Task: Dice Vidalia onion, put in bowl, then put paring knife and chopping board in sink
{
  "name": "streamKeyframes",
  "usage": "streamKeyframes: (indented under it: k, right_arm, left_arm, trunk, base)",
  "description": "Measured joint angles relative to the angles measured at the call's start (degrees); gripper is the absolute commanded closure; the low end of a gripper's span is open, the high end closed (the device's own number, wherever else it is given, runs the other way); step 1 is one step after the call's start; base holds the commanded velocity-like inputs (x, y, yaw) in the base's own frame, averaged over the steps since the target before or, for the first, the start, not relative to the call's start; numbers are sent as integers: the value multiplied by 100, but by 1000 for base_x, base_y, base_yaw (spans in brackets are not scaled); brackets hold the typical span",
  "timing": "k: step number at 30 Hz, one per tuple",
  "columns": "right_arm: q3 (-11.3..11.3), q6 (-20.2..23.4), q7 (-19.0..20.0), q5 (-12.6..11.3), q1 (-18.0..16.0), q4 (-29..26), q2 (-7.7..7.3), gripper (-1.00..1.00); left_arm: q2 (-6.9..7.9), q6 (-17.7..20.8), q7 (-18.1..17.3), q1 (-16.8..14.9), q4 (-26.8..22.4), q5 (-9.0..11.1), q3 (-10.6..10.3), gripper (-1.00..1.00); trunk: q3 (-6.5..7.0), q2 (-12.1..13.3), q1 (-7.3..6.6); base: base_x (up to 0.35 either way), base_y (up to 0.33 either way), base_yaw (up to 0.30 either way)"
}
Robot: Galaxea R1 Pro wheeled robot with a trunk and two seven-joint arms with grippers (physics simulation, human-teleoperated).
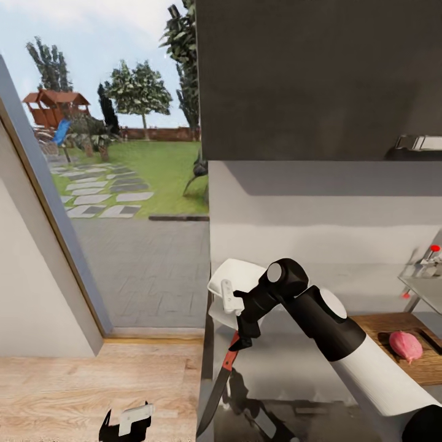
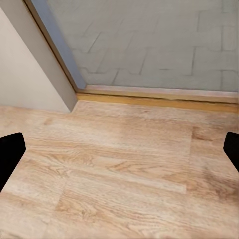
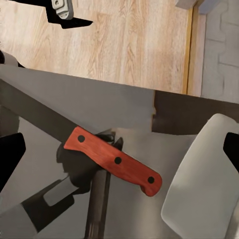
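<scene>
Nearby, bowl (image 1: 236,288) empty; onion (image 1: 406,345) on chopping board (image 1: 423,367)

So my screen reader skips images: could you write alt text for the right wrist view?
A paring knife with a red-orange riveted handle and dark blade lies on the grey reflective metal countertop, beside a white rounded bowl. Pale wood plank floor lies beyond the counter edge.

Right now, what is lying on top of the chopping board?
On the chopping board lies the Vidalia onion, whole and not yet cut. The board's far right part runs past the picture's edge and the right arm covers its near-left corner, so anything there cannot be seen.
</scene>
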Motion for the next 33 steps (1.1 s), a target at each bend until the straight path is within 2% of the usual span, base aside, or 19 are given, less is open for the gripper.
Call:
streamKeyframes:
  k: [9, 10, 11, 16, 24, 33]
  right_arm:
    - [23, -8, -20, 5, 0, 194, -25, -100]
    - [225, -9, -20, 8, 1, 201, -26, -100]
    - [321, -9, -22, 9, 0, 202, -26, -100]
    - [505, -30, -25, 10, 0, 203, -27, -100]
    - [558, -256, -11, 4, 0, 204, -33, -100]
    - [582, -303, -6, 3, 0, 211, -100, -100]
  left_arm:
    - [0, 0, 0, 0, 0, 0, 0, -100]
    - [0, 0, -1, 0, 0, 0, 0, -100]
    - [0, 0, -2, 0, 0, 0, 0, -100]
    - [0, 0, -3, 0, 0, 1, 0, -100]
    - [0, 1, 0, 0, 0, 1, 0, -100]
    - [0, 3, 0, 0, 0, 1, 0, -100]
  trunk:
    - [80, 362, -198]
    - [89, 402, -220]
    - [98, 442, -242]
    - [143, 643, -352]
    - [214, 964, -528]
    - [293, 1326, -726]
  base:
    - [0, 0, 0]
    - [0, 0, 0]
    - [0, 0, 0]
    - [0, 0, 0]
    - [0, 0, 0]
    - [0, 0, 0]
